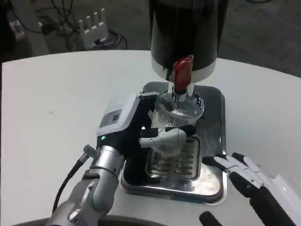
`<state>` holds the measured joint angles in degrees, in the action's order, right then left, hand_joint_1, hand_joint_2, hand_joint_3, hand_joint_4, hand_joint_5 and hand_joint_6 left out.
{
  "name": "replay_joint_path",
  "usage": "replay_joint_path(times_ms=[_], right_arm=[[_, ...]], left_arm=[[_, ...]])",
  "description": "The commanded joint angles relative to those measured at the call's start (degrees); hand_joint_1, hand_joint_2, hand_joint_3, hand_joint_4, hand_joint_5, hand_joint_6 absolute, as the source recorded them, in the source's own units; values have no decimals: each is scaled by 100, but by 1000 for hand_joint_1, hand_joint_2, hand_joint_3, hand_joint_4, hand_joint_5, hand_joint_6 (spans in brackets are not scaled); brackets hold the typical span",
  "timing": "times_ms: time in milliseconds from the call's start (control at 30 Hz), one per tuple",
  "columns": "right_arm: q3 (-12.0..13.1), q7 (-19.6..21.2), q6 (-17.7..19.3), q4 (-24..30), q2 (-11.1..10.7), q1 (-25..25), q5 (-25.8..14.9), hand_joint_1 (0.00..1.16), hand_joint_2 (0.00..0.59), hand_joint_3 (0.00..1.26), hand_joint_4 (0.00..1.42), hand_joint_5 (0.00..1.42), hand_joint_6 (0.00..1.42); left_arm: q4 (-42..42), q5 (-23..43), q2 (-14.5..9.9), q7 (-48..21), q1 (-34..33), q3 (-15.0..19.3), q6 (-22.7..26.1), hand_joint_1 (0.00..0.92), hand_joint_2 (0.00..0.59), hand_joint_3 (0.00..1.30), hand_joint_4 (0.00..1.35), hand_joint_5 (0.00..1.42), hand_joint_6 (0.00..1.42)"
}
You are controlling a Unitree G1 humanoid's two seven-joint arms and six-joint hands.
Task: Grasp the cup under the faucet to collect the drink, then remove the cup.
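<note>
Cup (178, 112) sits under red faucet (182, 71) at 12 o'clock on drip tray (212, 181), left hand (141, 123) gripping it. Right hand (244, 172) open at 4 o'clock. Filling step; next: withdraw level.

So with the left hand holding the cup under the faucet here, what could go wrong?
1. The left hand grips the clear cup low down, so it might tilt or slip as it fills.
2. The cup sits close under the red faucet lever; lifting it straight up could knock its rim against the spout.
3. The right hand rests at the edge of the drip tray and could nudge it.
</note>
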<state>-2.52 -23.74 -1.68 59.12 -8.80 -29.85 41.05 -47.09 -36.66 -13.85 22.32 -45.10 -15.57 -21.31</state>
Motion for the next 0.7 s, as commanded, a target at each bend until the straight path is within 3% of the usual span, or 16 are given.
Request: replay_joint_path(times_ms=[33, 300, 500, 700], right_arm=[[77, 114, 49, 61, -29, -118, -111, 563, 430, 165, 84, 0, 0], [122, 160, 47, 37, -68, -110, -172, 557, 436, 165, 84, 0, 0], [95, 203, 32, 19, -64, -70, -188, 553, 438, 171, 84, 0, 0], [83, 208, 17, 6, -68, -67, -192, 550, 438, 173, 91, 0, 0]], left_arm=[[-97, -48, 67, 145, -161, -160, 8, 462, 92, 781, 835, 915, 758], [-193, -35, 45, 246, -141, -236, 199, 455, 95, 748, 825, 900, 708], [-145, 35, -32, 266, -47, -208, 201, 329, 120, 407, 657, 838, 590], [-140, 72, -61, 189, -6, -228, 158, 206, 99, 244, 573, 763, 506]])
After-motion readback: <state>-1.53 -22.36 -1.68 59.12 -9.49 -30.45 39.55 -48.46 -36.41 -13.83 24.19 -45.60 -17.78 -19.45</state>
